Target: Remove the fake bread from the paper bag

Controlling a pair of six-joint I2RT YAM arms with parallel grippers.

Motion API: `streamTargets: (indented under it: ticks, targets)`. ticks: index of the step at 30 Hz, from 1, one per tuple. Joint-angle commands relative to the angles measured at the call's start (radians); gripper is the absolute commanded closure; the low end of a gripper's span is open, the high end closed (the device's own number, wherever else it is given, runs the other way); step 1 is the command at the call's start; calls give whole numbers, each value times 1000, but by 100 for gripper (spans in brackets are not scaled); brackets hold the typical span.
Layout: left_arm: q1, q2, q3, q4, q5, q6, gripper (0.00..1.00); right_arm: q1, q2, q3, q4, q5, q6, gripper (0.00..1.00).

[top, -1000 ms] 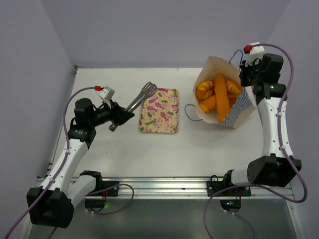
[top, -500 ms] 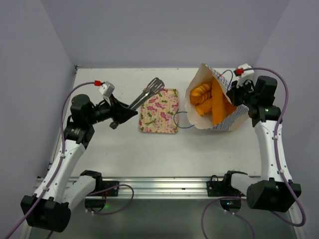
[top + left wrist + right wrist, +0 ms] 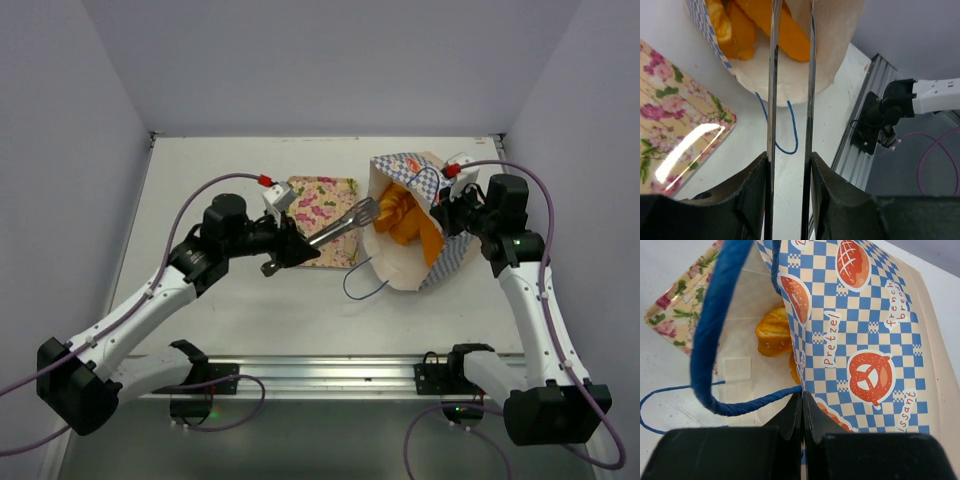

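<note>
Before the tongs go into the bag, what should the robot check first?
1. The paper bag lies tipped, mouth facing the tongs: ok.
2. The right gripper is shut on the bag's rim: ok.
3. The left gripper holds the tongs, their arms apart: ok.
4. The fake bread shows inside the mouth: ok.
5. Tong tips around a piece: not ok, they are only at the mouth.
6. The loose blue handle is clear of the tongs: ok.
</note>
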Motion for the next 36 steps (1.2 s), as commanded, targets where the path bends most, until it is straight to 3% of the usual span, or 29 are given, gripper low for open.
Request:
streamTargets:
  ticks: [1,12,36]
  targets:
    - [-70,48,4,-41,-160,33,61,0,-22,-2,37,57,10,100]
    - [-214,201,61,-84,-393,-23,62,1,-36,-20,59,59,57,100]
    - [-239,349,116,27,-519,-204,53,1,-88,-143,151,-35,103,100]
